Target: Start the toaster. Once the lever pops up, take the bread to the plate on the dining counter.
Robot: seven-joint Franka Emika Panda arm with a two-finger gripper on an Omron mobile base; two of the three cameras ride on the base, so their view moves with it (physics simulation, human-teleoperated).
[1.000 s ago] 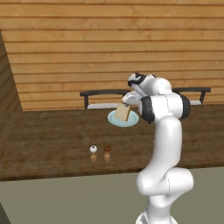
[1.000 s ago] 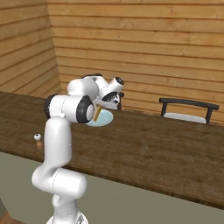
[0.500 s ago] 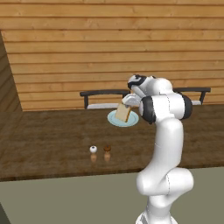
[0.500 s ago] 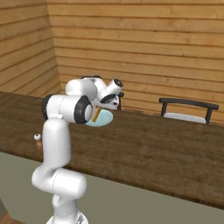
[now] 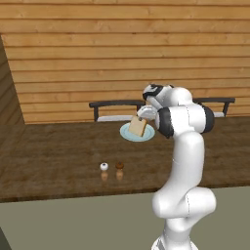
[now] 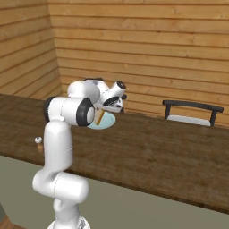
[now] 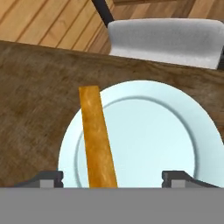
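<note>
A pale blue-green plate [image 5: 146, 135] [image 6: 108, 121] [image 7: 153, 131] lies on the dark wood dining counter [image 5: 58, 151] [image 6: 156, 152], close to its far edge. My gripper [image 5: 143, 113] [image 6: 112, 103] [image 7: 113, 177] hangs just above the plate. A tan slice of bread [image 5: 137, 126] [image 6: 99, 117] [image 7: 97, 140] stands on edge over the plate's left half. The bread is between my fingertips [image 7: 50, 177], which are spread wide, and neither one touches it. The toaster is out of view.
Two small shakers [image 5: 104, 168] [image 5: 119, 167] stand nearer the counter's front edge, left of the arm. Dark-framed chairs [image 5: 114, 110] [image 5: 215, 105] [image 6: 192, 114] [image 7: 166, 41] sit behind the counter against the light plank wall [image 5: 122, 49].
The hand has sunk slightly towards the plate with the bread beneath it. Nothing else has moved.
</note>
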